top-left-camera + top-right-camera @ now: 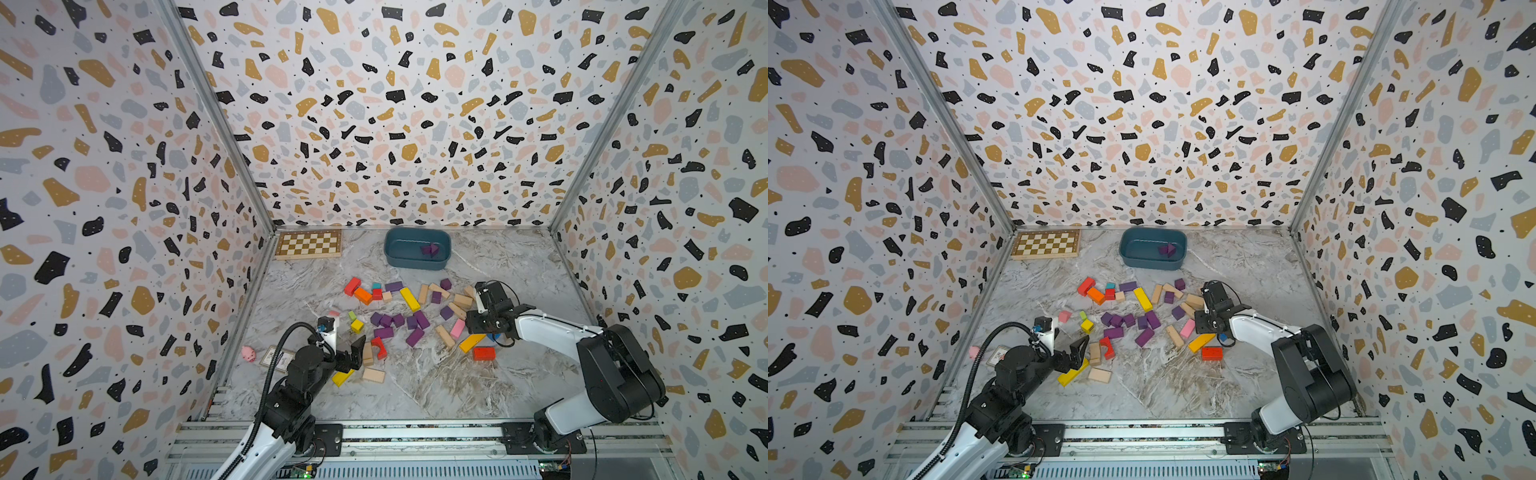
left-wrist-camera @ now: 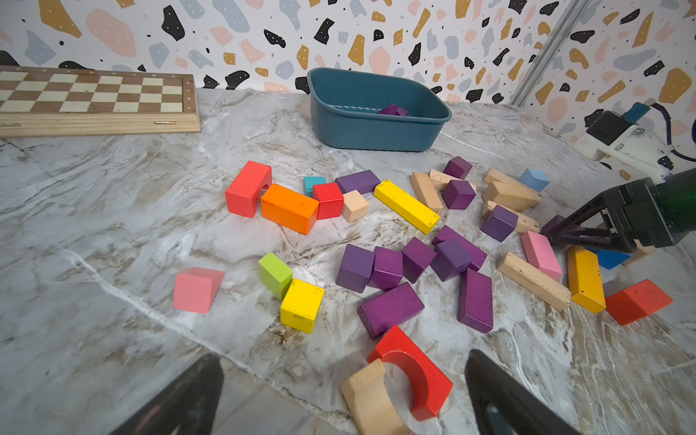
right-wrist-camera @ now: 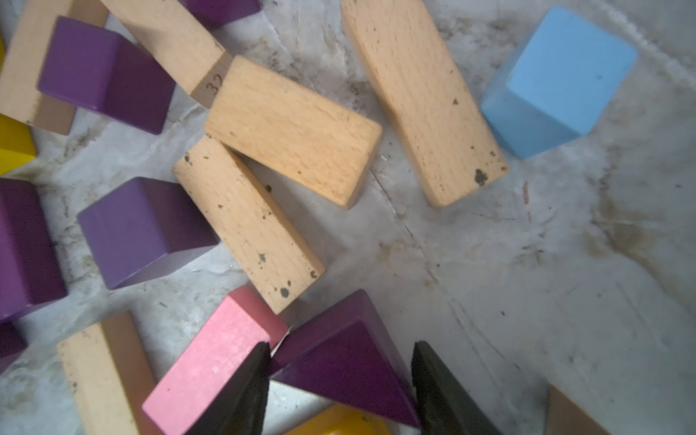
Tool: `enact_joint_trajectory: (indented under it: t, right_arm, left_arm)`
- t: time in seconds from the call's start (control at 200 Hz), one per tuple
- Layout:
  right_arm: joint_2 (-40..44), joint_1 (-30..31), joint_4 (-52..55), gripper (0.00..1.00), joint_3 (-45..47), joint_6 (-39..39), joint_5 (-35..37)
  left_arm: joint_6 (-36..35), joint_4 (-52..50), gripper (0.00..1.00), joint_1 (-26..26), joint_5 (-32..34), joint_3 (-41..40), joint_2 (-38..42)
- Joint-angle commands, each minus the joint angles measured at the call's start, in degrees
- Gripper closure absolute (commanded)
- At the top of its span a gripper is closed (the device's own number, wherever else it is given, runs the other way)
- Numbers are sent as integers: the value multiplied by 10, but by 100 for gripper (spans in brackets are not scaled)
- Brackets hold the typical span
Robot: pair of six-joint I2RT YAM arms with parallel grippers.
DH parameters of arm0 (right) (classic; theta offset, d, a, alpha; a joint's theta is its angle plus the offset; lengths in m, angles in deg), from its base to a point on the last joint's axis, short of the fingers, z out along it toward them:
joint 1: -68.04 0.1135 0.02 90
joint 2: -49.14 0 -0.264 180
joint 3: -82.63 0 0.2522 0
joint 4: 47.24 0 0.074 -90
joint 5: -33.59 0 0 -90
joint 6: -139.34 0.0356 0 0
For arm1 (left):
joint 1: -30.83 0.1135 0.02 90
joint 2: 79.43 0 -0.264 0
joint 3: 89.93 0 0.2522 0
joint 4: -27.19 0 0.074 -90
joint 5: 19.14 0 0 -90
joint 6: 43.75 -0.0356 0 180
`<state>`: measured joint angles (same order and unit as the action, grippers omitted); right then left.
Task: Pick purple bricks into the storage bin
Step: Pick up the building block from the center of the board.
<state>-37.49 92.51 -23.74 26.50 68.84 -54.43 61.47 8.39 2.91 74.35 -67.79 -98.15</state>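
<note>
Several purple bricks (image 1: 395,322) lie scattered mid-table among other colours, seen up close in the left wrist view as a cluster (image 2: 388,267). The teal storage bin (image 1: 415,261) stands at the back with purple bricks (image 1: 429,249) inside. My right gripper (image 3: 341,350) is low over the right end of the pile, its fingers closed against both sides of a purple wedge (image 3: 339,361) that rests on the table beside a pink bar (image 3: 211,361). My left gripper (image 2: 342,356) hovers open near the front left, above a red arch (image 2: 418,373) and a tan arch (image 2: 369,399).
A chessboard (image 1: 309,243) lies at the back left. Tan bars (image 3: 293,132), a light blue cube (image 3: 561,79), yellow, orange, red and pink blocks surround the purple ones. A pink toy (image 1: 248,353) and a small card (image 1: 277,358) sit by the left wall.
</note>
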Motion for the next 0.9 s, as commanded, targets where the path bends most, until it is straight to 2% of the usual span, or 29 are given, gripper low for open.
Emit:
enact_joint_trajectory:
  t: [0.0,0.616,0.761,0.896]
  right_arm:
    - [13,-2,15,50,-14,-6,4]
    - [36,-2,45,53,-76,-25,1]
    - [25,-1,48,54,-123,-34,-1]
    - [-18,-1,42,55,-198,-51,-5]
  left_arm:
    - [-3,22,1,-1,-3,6,1]
    - [-4,23,1,-1,-4,7,-1]
    - [-4,24,1,-1,-4,6,-1]
    - [-5,26,1,-1,-7,7,-6]
